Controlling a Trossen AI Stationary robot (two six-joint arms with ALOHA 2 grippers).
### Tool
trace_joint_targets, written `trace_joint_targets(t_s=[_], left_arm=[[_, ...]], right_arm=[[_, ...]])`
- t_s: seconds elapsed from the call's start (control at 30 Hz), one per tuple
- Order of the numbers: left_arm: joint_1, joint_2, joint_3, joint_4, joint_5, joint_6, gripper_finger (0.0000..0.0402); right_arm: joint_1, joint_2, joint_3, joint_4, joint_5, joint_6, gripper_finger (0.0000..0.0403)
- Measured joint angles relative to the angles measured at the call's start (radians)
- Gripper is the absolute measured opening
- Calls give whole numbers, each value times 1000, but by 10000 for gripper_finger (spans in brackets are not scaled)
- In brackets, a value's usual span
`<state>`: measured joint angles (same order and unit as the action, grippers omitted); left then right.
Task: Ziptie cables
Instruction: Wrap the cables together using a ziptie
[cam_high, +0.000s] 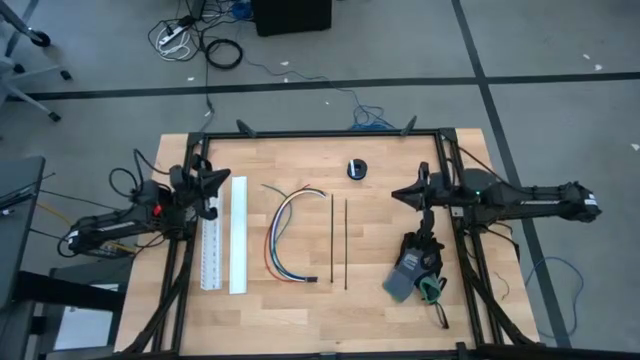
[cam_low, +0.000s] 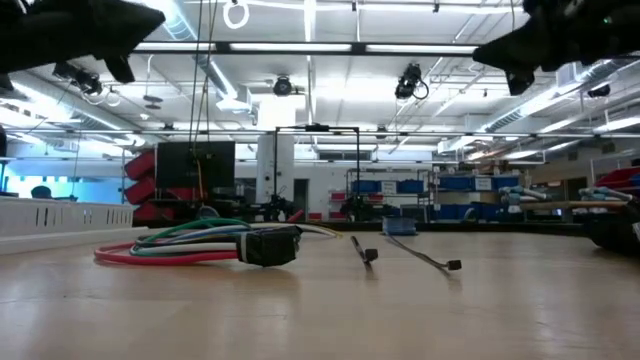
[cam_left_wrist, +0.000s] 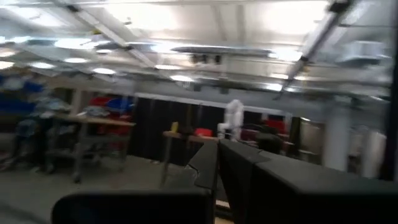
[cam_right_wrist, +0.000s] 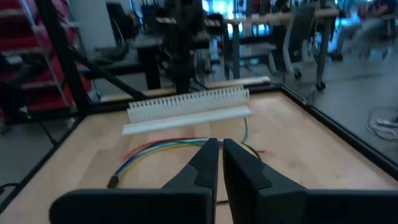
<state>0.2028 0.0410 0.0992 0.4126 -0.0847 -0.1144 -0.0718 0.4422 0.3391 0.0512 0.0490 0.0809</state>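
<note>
The cables (cam_high: 285, 235), a loose bundle of coloured wires bent into a C, lie flat on the wooden table (cam_high: 300, 310) near its middle. They also show in the low view (cam_low: 190, 243) and the right wrist view (cam_right_wrist: 158, 151). Two thin black zipties (cam_high: 331, 240) (cam_high: 345, 243) lie straight and side by side just right of them. My left gripper (cam_high: 226, 180) (cam_left_wrist: 217, 168) is shut, raised above the table's left side and tipped upward at the room. My right gripper (cam_high: 394, 195) (cam_right_wrist: 219, 158) is shut, raised at the right, pointing level toward the cables. Neither holds anything.
A long white slotted channel (cam_high: 225, 235) lies left of the cables, under my left gripper. A small black round object (cam_high: 358, 169) sits at the far middle. A work glove lies under my right arm. A black frame (cam_high: 320, 133) edges the table.
</note>
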Motion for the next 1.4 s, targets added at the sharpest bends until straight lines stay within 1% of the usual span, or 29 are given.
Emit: trace_joint_targets(t_s=[0.07, 0.2, 0.33, 0.5, 0.57, 0.67, 0.77, 0.97, 1.1, 1.23, 1.33, 1.4], left_arm=[[0, 21, 23, 3, -9, -14, 10], [0, 77, 61, 5, -83, -36, 10], [0, 128, 104, 16, -121, -41, 10], [0, 167, 157, 17, -218, -45, 10], [0, 184, 183, 9, -197, 0, 10], [0, 218, 231, -52, -110, 55, 10], [0, 272, 309, -172, -59, 60, 10], [0, 411, 477, -410, -8, 61, 15], [0, 480, 543, -519, -7, 83, 42], [0, 523, 548, -523, -7, 138, 94], [0, 545, 548, -517, -7, 92, 137], [0, 557, 548, -515, -6, 63, 159]], right_arm=[[-12, 52, 59, -46, 0, 0, 20], [-43, 162, 169, -130, 0, 5, 20], [-73, 271, 249, -132, 1, 5, 20], [-105, 414, 327, -132, 1, -4, 21], [-110, 475, 352, -128, 1, -4, 21], [-110, 573, 388, -100, 3, -3, 21], [-110, 667, 427, -64, 1, 23, 21], [-108, 835, 524, -38, 0, 30, 23], [-100, 932, 587, -30, 0, 19, 37], [-80, 1011, 637, 0, 0, -42, 62], [-62, 1059, 656, 60, 0, -107, 81], [-52, 1088, 661, 125, -1, -113, 93]])
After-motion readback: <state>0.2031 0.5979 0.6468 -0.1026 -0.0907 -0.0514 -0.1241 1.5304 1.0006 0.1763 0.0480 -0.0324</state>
